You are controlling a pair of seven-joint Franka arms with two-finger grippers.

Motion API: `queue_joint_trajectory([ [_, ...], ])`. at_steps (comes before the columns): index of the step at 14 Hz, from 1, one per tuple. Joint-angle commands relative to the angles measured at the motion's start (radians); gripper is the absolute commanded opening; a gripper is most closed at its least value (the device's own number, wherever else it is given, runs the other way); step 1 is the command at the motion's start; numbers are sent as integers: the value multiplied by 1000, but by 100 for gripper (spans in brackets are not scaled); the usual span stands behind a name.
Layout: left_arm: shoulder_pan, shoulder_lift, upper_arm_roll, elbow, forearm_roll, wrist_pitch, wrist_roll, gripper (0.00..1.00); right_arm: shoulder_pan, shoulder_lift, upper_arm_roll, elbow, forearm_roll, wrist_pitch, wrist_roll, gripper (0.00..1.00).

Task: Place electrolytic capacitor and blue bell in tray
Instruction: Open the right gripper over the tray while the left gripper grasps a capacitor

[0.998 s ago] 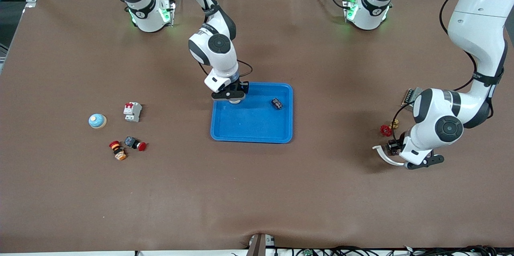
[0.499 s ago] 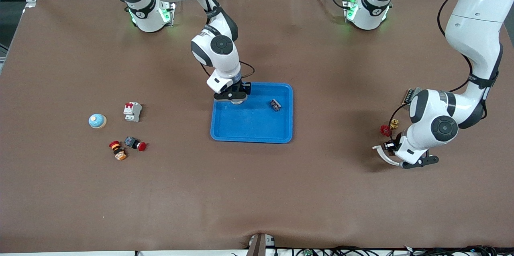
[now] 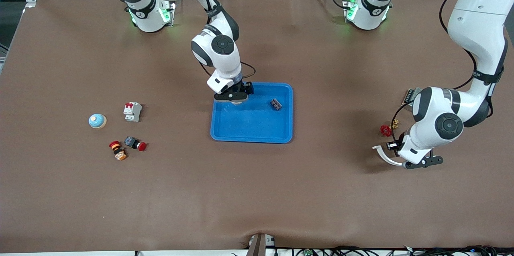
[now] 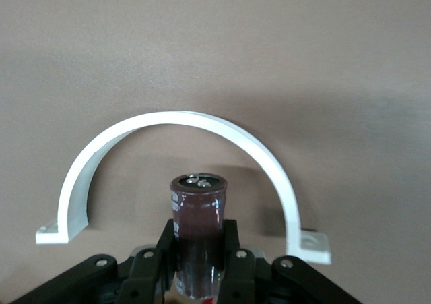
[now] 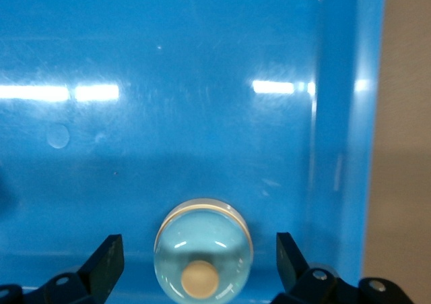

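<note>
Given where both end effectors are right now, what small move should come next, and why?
Probably lift the left end effector: it is shut on the electrolytic capacitor, inside the white clamp's arch and away from the tray. The right end effector is open, with the blue bell resting in the tray.

Even overhead light; soft shadows beside arms; white glare streaks on tray [image 5: 202, 61] floor; frames sharp.

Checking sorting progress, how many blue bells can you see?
2. One blue bell lies in the tray between the right gripper's open jaws; the other sits on the table toward the right arm's end.
</note>
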Motion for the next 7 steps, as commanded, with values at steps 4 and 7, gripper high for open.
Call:
queue_joint_trajectory([
  [4, 1, -63, -131, 1, 0, -101, -232, 0, -77, -206, -5, -21, -14, -267, -185, 100],
  [7, -3, -60, -195, 4, 0, -105, -378, 0, -155, -309, -5, -35, -12, -384, -347, 100],
])
